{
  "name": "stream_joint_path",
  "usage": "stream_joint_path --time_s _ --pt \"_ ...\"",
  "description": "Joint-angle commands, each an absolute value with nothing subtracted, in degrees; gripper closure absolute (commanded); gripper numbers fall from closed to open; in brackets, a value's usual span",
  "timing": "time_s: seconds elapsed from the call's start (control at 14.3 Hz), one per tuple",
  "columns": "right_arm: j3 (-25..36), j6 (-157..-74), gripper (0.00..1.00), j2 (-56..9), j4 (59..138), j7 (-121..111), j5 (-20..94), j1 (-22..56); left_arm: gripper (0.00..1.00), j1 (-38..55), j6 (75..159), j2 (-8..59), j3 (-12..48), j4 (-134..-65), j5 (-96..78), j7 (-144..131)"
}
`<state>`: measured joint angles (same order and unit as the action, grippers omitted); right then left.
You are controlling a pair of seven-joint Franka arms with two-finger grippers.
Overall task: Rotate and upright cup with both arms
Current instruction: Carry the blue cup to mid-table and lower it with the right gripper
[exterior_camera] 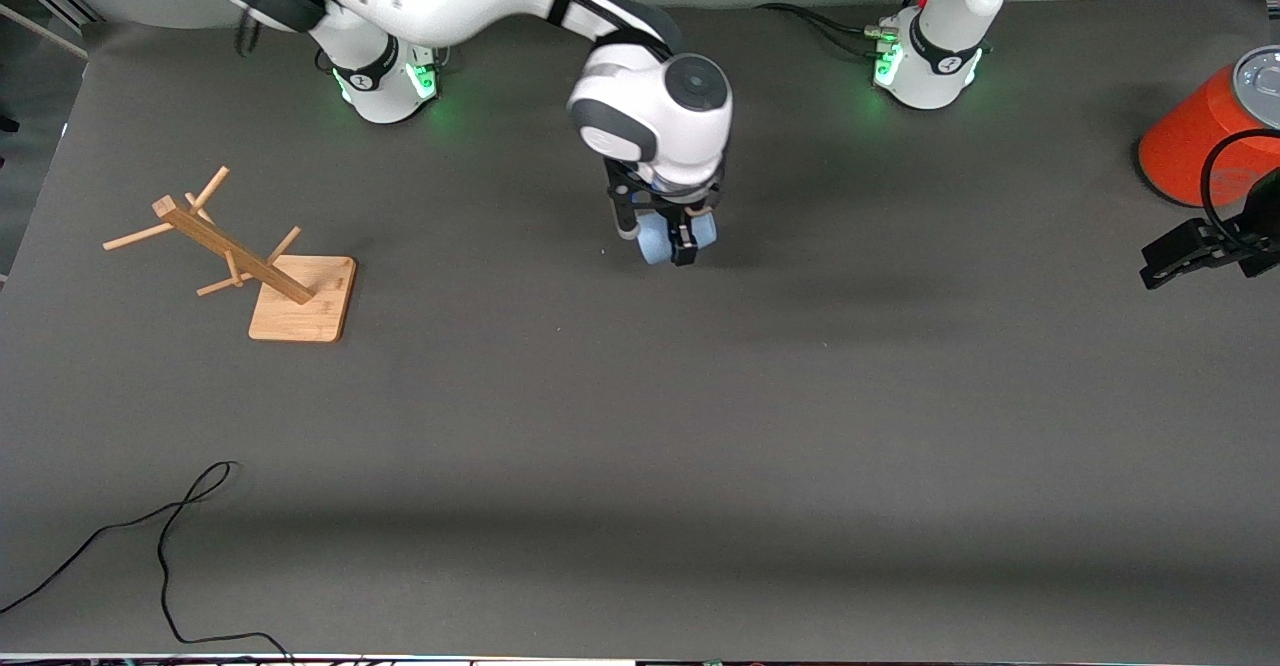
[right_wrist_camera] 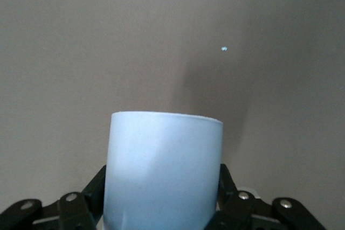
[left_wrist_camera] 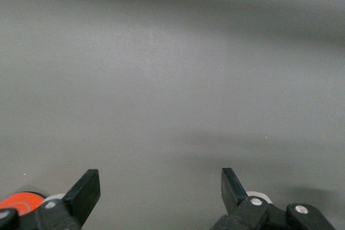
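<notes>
The pale-blue cup [exterior_camera: 655, 241] is at the middle of the table, between the fingers of my right gripper [exterior_camera: 672, 238]. The right arm reaches down on it from above. In the right wrist view the cup [right_wrist_camera: 161, 165] fills the gap, and the black fingers [right_wrist_camera: 94, 189] press on both of its sides. The cup is held clear of the mat. My left gripper [exterior_camera: 1195, 251] waits at the left arm's end of the table. It is open and empty in the left wrist view [left_wrist_camera: 160, 187], over bare mat.
A wooden rack [exterior_camera: 270, 266] stands toward the right arm's end of the table. A large orange cylinder with a grey top [exterior_camera: 1205, 136] stands beside the left gripper. A black cable [exterior_camera: 170, 536] lies near the front edge.
</notes>
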<state>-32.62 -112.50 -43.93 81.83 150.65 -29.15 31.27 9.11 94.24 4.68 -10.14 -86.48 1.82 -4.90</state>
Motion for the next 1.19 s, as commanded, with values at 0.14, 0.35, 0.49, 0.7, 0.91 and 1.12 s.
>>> stream_joint_path --time_s 0.14,0.35,0.49,0.7,0.91,1.12 --pt "-25.7 -112.8 0.64 -53.9 71.4 155.6 -31.1 40.2 0.00 9.2 94.7 4.9 -10.4 -85.5 2.4 -5.2" --pt "-24.9 -115.6 0.64 -56.0 71.3 156.6 -31.2 40.6 0.00 9.2 94.8 4.9 -10.4 -85.3 2.2 -5.3" --pt "-24.2 -117.0 0.64 -56.9 71.4 157.1 -31.3 40.8 0.00 9.1 95.6 4.8 -10.4 -85.2 2.2 -5.3" --pt "-21.2 -119.0 0.29 -57.9 71.1 157.8 -31.1 42.5 0.00 9.1 96.1 4.9 -10.5 -85.3 2.4 -5.3" --pt "-20.7 -119.7 0.00 -58.3 71.1 158.1 -31.2 42.5 0.00 7.7 96.0 4.9 -10.5 -85.6 2.4 -5.0" --pt "-20.6 -119.4 0.00 -57.5 70.8 157.2 -31.1 42.2 0.00 7.7 95.6 5.4 -10.5 -85.8 2.2 -4.7"
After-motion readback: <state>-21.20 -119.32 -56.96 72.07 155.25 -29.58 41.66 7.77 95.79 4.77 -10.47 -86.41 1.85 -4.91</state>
